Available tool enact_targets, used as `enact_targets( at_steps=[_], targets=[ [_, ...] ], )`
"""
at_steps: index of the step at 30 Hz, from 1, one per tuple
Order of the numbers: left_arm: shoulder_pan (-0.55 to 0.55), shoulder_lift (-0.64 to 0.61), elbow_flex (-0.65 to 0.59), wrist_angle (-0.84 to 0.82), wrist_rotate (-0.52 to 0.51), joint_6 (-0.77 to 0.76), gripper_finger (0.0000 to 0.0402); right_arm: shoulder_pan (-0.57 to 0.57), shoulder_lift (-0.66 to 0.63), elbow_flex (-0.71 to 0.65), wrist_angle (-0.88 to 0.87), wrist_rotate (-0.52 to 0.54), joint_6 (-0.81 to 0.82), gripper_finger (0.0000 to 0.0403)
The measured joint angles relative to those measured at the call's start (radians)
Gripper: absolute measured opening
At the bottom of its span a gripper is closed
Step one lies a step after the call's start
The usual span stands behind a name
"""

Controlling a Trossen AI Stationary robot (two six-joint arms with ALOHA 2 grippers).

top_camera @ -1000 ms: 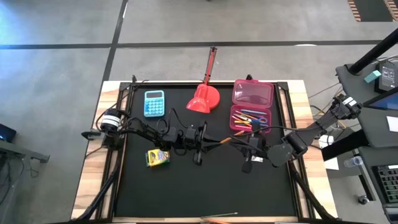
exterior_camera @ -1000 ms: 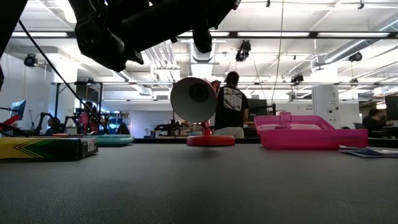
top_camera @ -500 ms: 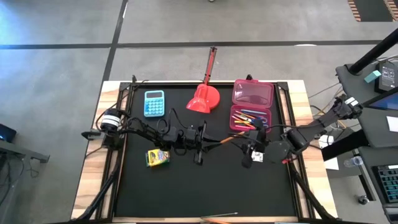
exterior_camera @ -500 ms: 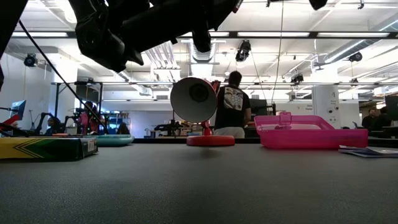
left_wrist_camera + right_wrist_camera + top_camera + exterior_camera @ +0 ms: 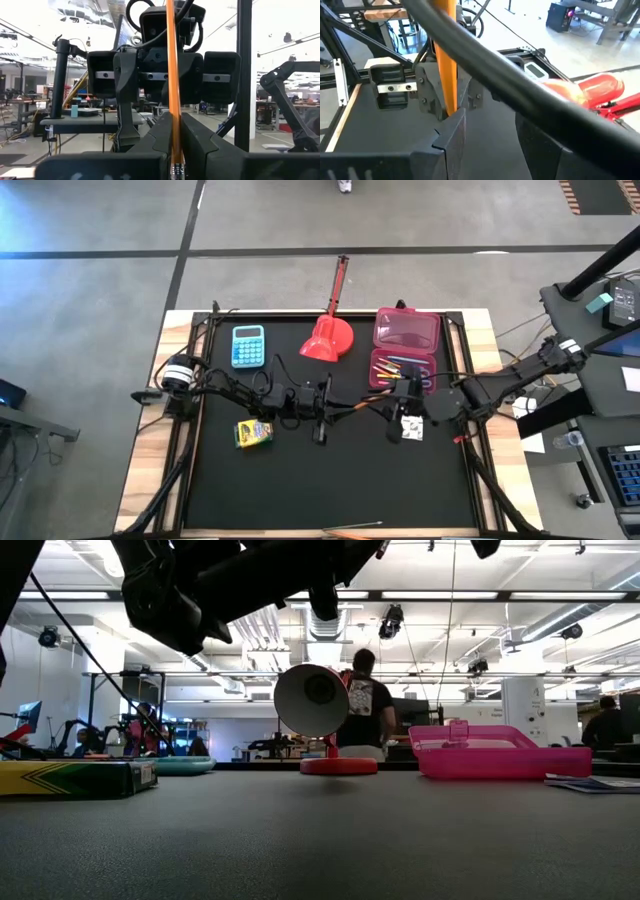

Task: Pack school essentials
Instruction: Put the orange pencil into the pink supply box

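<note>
High view: the left gripper (image 5: 322,406) is clamped on one end of a thin orange pencil (image 5: 352,406) held mid-air above the black mat, while the right gripper (image 5: 397,402) stands parted around its other end. Unless those fingers grip before release, the pencil could drop short of the pink plastic case (image 5: 404,350).

Black mat (image 5: 330,470) – matt, finely grained. Table edge (image 5: 150,470) – pale bare wood. Orange pencil (image 5: 173,90) between left pincer's (image 5: 176,150) fingers – smooth, glossy. Pink case (image 5: 495,752) – translucent plastic. Red lamp (image 5: 326,340) – shiny plastic.
</note>
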Motion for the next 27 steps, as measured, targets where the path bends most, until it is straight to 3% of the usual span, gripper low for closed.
enact_targets(
  at_steps=[15, 27],
  targets=[
    [0.001, 0.0, 0.055, -0.001, 0.003, 0.004, 0.0008, 0.0, 0.001, 0.0, 0.109, -0.035, -0.084, 0.0164],
    [0.002, 0.0, 0.067, 0.001, 0.003, 0.005, 0.0008, 0.001, -0.003, 0.0, 0.074, -0.063, -0.072, 0.0164]
  ],
)
